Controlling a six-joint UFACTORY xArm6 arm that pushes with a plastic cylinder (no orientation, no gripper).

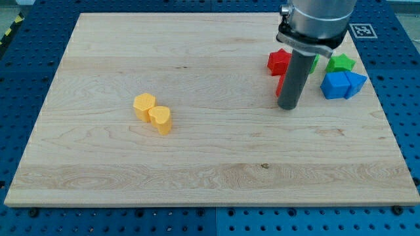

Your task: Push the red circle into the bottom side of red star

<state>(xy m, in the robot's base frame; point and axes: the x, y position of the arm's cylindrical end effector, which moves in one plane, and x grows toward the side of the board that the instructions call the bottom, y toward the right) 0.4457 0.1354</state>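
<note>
A pale wooden desk (197, 164) is filling most of the frame, lying on a blue perforated base (20, 98) that is showing along every border, and a small black-and-white marker (361, 30) is sitting just off the desk's upper right corner. There is no gripper on this arm, so nothing can be said about jaws being apart or together; the dark rod is coming down from the top right of the frame, and my tip (288, 107) is resting on the wood right of centre. The red star (279, 61) is lying just up and left of the rod, and the red circle (280, 84) is showing only as a thin red sliver at the rod's left edge, directly below the star (mostly hidden, so its shape cannot be confirmed and contact with the rod cannot be told). A green block (340, 63) is sitting to the right of the rod, with two blue blocks (342, 84) touching each other just below it, near the desk's right edge. Well apart, left of centre, a yellow hexagon (144, 105) and a yellow heart (161, 119) are pressing together. Bare wood is stretching across the lower half and the upper left.
</note>
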